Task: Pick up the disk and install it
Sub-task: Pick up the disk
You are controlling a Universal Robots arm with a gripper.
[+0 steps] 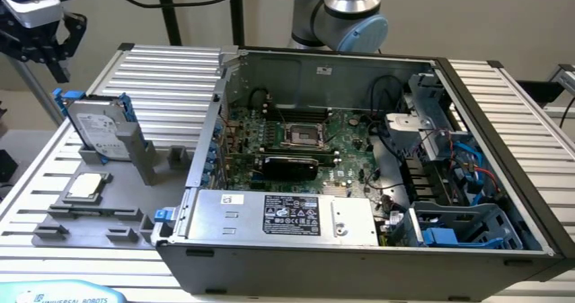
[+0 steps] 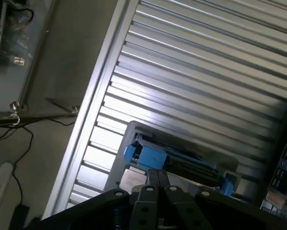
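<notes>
- My jaws are pressed together, with nothing between them.
- I hang over the far corner of the ribbed counter (image 1: 171, 67), on the exterior view's left, above the disk (image 1: 97, 133) and clear of it.
- The disk stands on edge in a grey holder (image 1: 126, 182), clipped in its blue frame, white label facing outward.
- A small silver chip (image 1: 85, 185) lies flat on the same holder, nearer the camera.
- The open computer case (image 1: 332, 64) sits just beside the holder on the exterior view's right, its motherboard (image 1: 306, 131) exposed and a grey power supply (image 1: 287, 215) along its near edge.
</notes>
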